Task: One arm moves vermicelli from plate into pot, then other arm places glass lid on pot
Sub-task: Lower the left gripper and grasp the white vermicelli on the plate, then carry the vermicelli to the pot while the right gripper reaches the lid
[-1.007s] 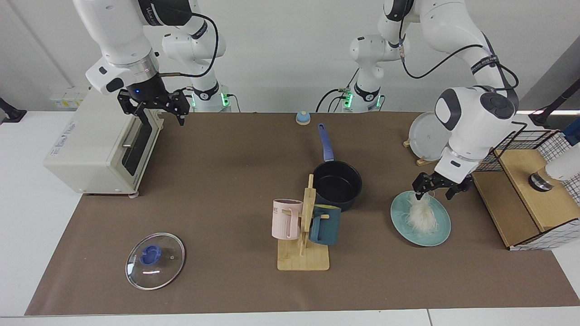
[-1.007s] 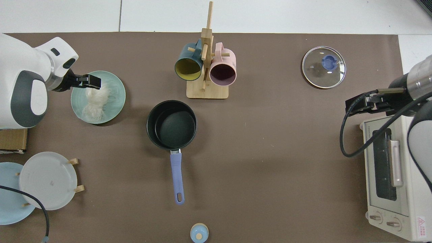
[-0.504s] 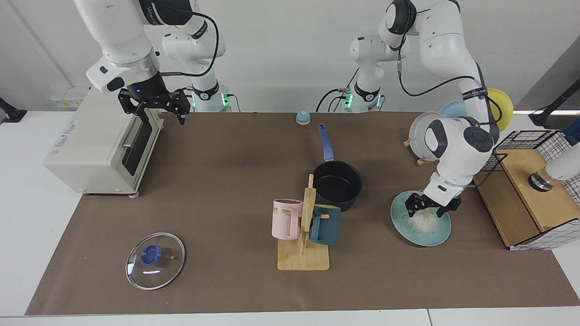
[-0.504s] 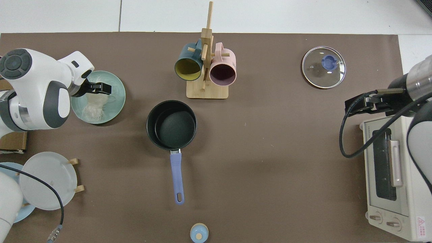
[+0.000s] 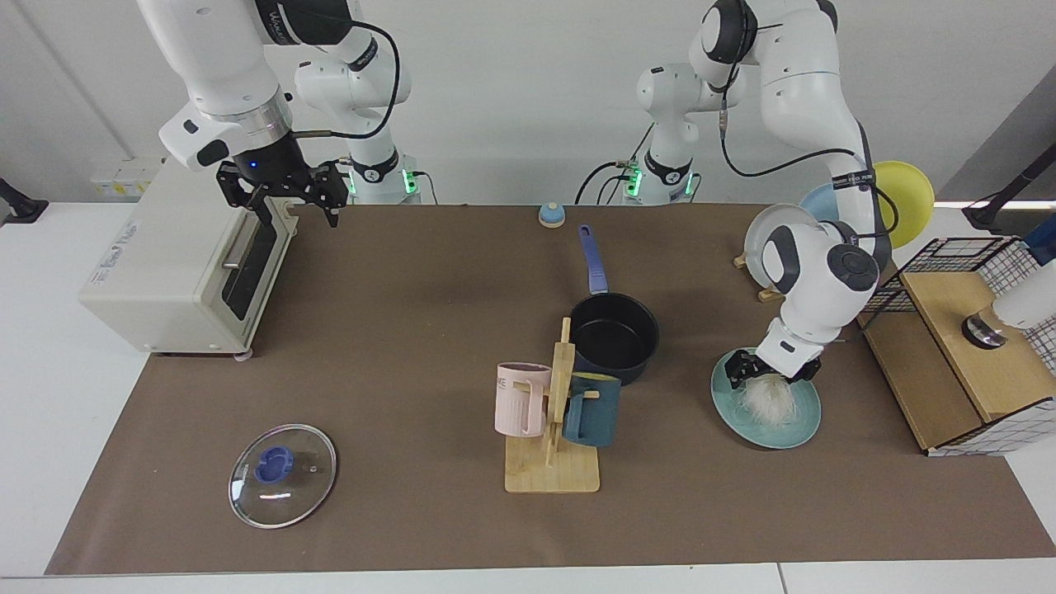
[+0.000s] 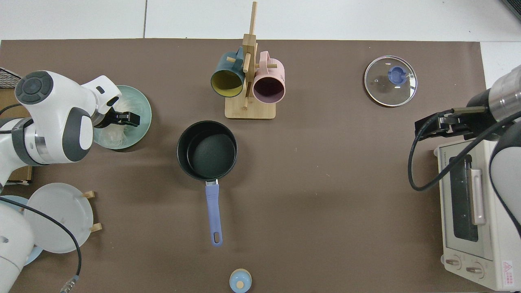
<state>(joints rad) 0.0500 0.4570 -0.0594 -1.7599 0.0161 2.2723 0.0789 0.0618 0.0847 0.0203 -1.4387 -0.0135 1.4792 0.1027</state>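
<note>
The wispy white vermicelli (image 5: 769, 400) (image 6: 112, 136) lies on the pale teal plate (image 5: 804, 421) (image 6: 144, 112). My left gripper (image 5: 771, 373) (image 6: 122, 119) is down at the plate, open, its fingers on either side of the top of the bundle. The dark navy pot (image 5: 615, 334) (image 6: 206, 149) stands mid-table with nothing in it, its blue handle pointing towards the arm bases. Flat on the mat, far from the pot, lies the glass lid (image 5: 282, 474) (image 6: 390, 80). My right gripper (image 5: 289, 202) (image 6: 431, 126) waits open and holding nothing, above the toaster oven's front.
A wooden mug rack (image 5: 553, 462) with a pink and a dark teal mug stands just in front of the pot. A toaster oven (image 5: 165, 272) sits under the right arm. Upright plates (image 5: 780, 247) and a wooden box with a wire basket (image 5: 957, 346) are beside the teal plate.
The left gripper has come down from above the plate's far edge onto the vermicelli, the arm folding over it. The right arm has barely moved.
</note>
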